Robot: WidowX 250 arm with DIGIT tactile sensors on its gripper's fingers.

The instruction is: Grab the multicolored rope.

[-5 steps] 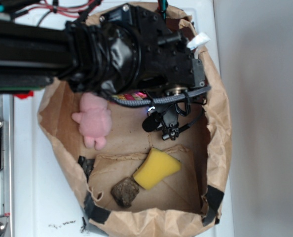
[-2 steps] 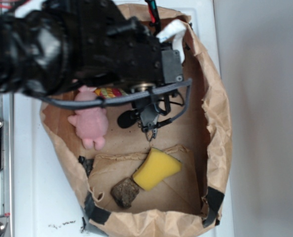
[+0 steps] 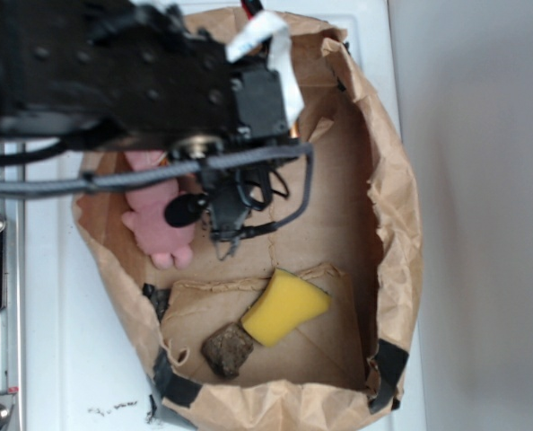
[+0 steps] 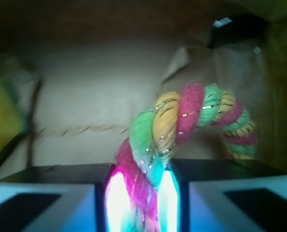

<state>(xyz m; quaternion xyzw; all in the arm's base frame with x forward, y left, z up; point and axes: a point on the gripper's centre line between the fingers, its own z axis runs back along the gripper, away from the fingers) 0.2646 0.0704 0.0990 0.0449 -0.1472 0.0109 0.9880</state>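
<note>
The multicolored rope (image 4: pixel 182 121), twisted from red-pink, yellow and green strands, arches up and to the right in the wrist view. Its lower end is squeezed between my gripper's (image 4: pixel 141 200) two fingers, which are shut on it. In the exterior view the black arm and gripper body (image 3: pixel 159 90) cover the upper left of the paper bag (image 3: pixel 401 224), and the rope is hidden under them.
A pink plush toy (image 3: pixel 159 235) lies at the bag's left, partly under the arm. A yellow sponge wedge (image 3: pixel 283 307) and a brown lump (image 3: pixel 227 350) sit near the bag's front. Black tape (image 3: pixel 383 368) holds the bag's corners. The bag's walls stand all around.
The arm has swung left across the bag over the last second. A strip of rope showed under the gripper in the earlier frames; now the arm covers it in the exterior view.
</note>
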